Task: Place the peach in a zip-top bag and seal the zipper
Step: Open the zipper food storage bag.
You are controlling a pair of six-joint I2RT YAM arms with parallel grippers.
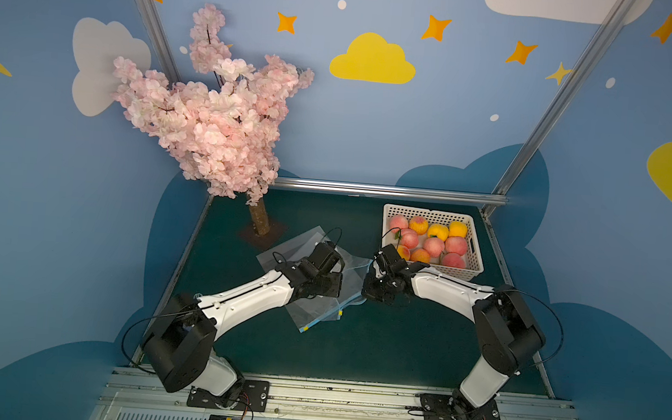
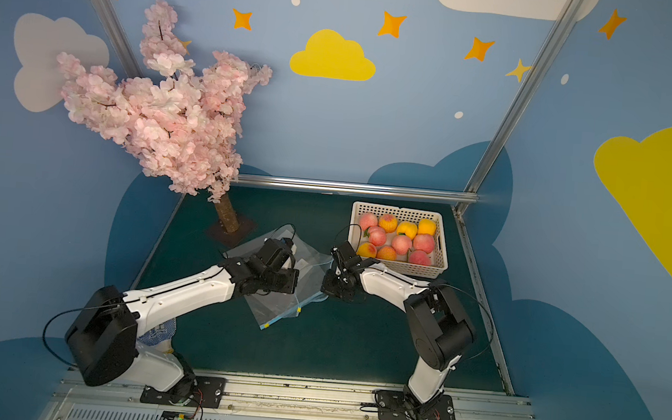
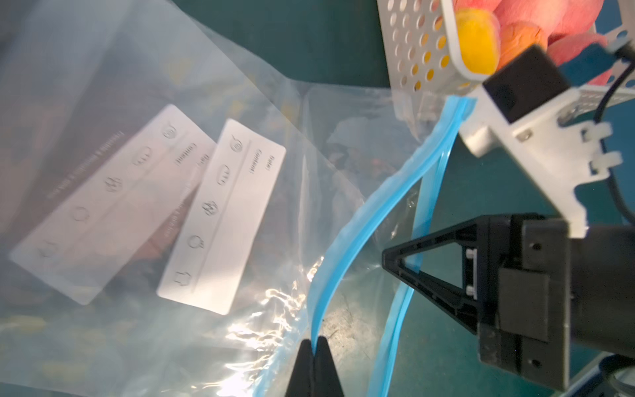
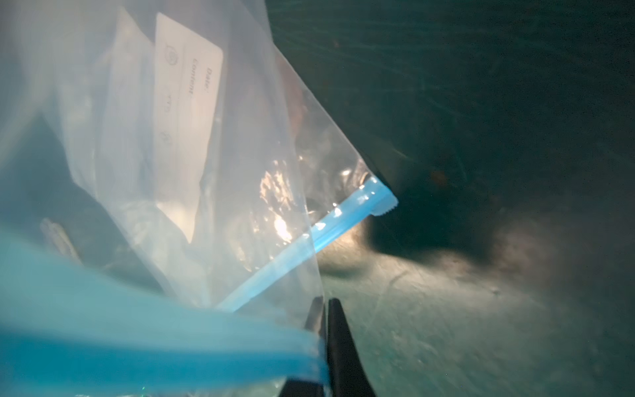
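Your left arm reaches forward and low. The left gripper [image 3: 316,343] is clamped on one blue zipper [image 3: 360,220] lip of the zip-top bag [image 1: 318,310]. Your right arm bends inward, and the right gripper [image 4: 324,306] pinches the bag's film by the other lip. The zipper runs near-left to far-right, lips parted. Beyond it, the white basket [image 1: 474,246] holds the peaches [image 1: 434,245].
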